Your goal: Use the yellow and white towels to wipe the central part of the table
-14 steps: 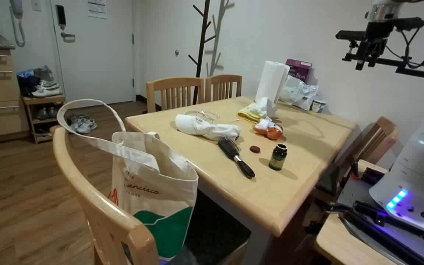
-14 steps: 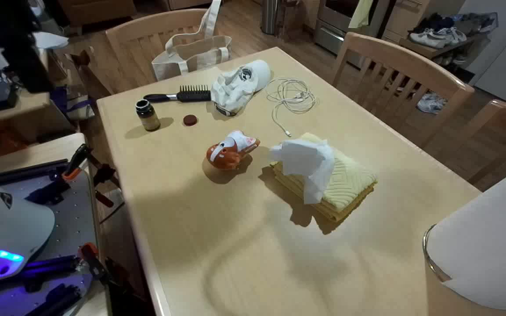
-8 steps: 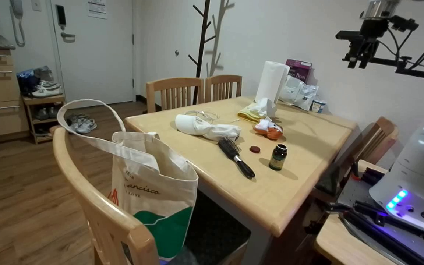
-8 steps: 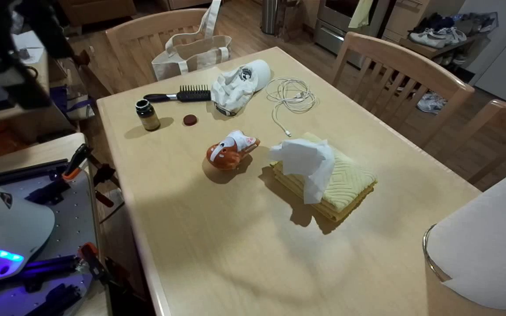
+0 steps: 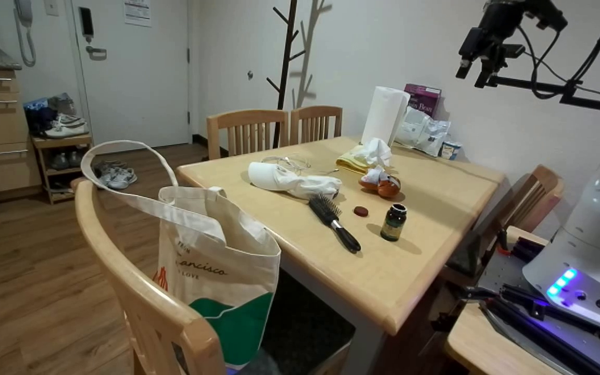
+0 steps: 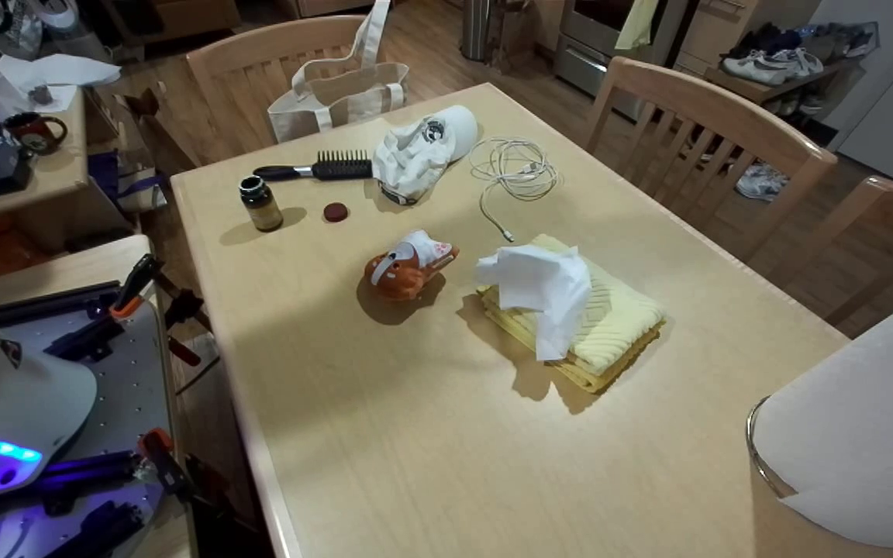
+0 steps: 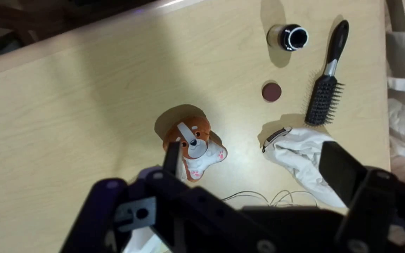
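A folded yellow towel [image 6: 625, 318] lies on the light-wood table [image 6: 384, 442], with a crumpled white cloth [image 6: 543, 287] draped on its top. The yellow towel [image 5: 351, 161] and white cloth [image 5: 375, 152] also show in an exterior view, near the paper roll. In the wrist view only a bit of the white cloth [image 7: 143, 240] shows at the bottom, mostly hidden by the gripper. My gripper [image 5: 473, 75] is high above the table on the robot's side, tilted, apart from the towels. Its fingers [image 7: 253, 160] are wide apart with nothing between them.
A plush dog [image 6: 408, 267] lies beside the towel. A white cap [image 6: 419, 155], brush [image 6: 338, 165], open bottle [image 6: 262, 205], red lid [image 6: 335, 211] and white cable [image 6: 520, 174] are on the table. A paper roll [image 6: 857, 434] stands at one end. Chairs surround the table.
My gripper has moved up and to the left in an exterior view and has tilted; it has left the upper left corner of an exterior view. The towels have not moved.
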Controlling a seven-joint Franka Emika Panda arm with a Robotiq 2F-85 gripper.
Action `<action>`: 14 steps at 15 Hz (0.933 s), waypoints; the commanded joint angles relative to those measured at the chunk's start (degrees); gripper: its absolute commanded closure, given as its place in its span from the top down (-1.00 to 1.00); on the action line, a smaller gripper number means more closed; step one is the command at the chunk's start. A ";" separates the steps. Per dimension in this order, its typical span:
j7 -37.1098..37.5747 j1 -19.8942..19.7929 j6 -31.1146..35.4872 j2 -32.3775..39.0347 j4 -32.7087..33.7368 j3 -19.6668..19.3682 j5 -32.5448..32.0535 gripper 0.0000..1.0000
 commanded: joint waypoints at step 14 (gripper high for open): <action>33.83 -0.56 8.91 10.45 3.23 15.53 8.30 1.00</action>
